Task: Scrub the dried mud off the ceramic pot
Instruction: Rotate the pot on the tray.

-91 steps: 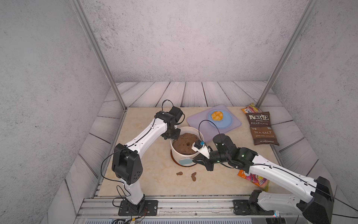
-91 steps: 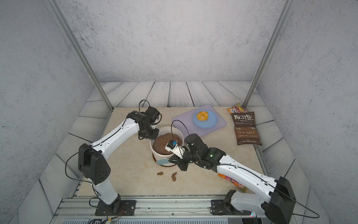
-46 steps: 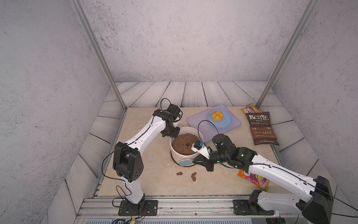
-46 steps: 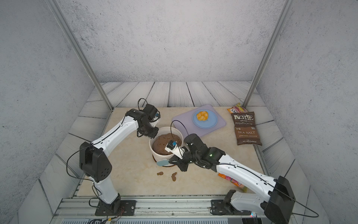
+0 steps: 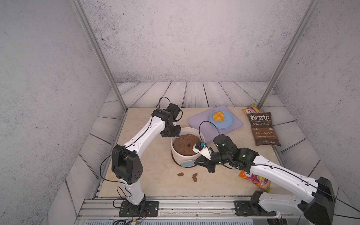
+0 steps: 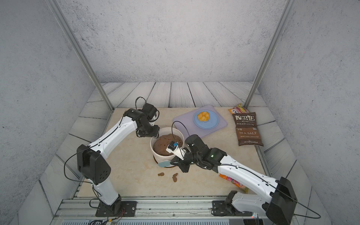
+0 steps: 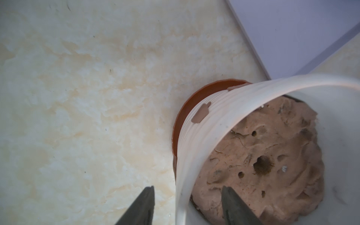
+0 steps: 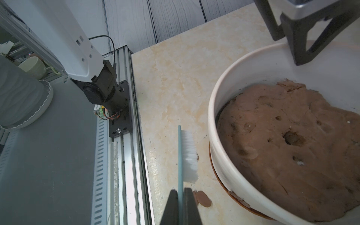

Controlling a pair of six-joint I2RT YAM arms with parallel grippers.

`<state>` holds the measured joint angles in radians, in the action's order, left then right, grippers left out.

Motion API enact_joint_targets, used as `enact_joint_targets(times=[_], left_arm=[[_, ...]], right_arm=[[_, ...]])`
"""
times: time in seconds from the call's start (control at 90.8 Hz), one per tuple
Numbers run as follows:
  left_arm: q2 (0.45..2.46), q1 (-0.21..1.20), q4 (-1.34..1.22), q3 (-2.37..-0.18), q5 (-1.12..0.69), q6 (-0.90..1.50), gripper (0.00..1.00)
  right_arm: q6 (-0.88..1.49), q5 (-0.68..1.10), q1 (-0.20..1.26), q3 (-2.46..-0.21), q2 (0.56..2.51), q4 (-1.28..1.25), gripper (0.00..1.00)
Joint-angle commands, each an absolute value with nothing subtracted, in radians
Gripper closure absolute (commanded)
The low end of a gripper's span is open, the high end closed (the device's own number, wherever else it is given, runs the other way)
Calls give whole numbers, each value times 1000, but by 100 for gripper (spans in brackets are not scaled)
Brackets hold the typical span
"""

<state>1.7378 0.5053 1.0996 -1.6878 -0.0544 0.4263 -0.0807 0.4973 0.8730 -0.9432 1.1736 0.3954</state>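
The cream ribbed ceramic pot [image 5: 176,153] [image 6: 158,155] stands mid-table on a brown saucer [image 7: 180,116]. Patches of dried mud [image 7: 200,114] cling to its outer wall, and more sit low near the saucer [image 8: 236,195]. Loose flakes [image 5: 180,174] [image 6: 174,177] lie on the table in front. My left gripper [image 7: 188,190] [image 5: 172,134] is open astride the far rim, one finger outside and one over the soil. My right gripper [image 8: 180,191] [image 5: 202,161] is shut on a teal brush [image 8: 188,155] [image 5: 187,163], its white bristles facing the pot's front wall.
A domed brown soil mound [image 5: 186,145] fills the pot. Behind it lies a lilac mat [image 5: 200,120] with a blue plate [image 5: 226,121] of orange food. A chip bag [image 5: 263,128] and snack packets [image 5: 257,180] lie to the right. The metal rail [image 8: 126,155] runs along the front edge.
My left gripper has opened at the pot's far rim; it was shut before. The right arm with the brush has barely moved.
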Motion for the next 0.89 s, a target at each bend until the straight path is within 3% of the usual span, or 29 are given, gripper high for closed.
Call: enact_joint_targets(times=[0.0,0.187,0.352,0.606,0.881], left_arm=[[1616,515,1055,-1613,-89,742,35],[1478,579,1061,-1497,-26,1114,29],[1467,645,1176,-1512,24,1303,30],[1514,700,1166,-1464,-45,1445,38],[1557,733,1109,-1437,-89,1479,53]], right_arm=[[-67,487,868,-933,1149,384,100],[-58,469,868,-921,1138,372,100],[-54,462,867,-916,1136,373,100],[-42,463,867,-917,1138,369,100],[-18,455,867,-907,1136,359,100]])
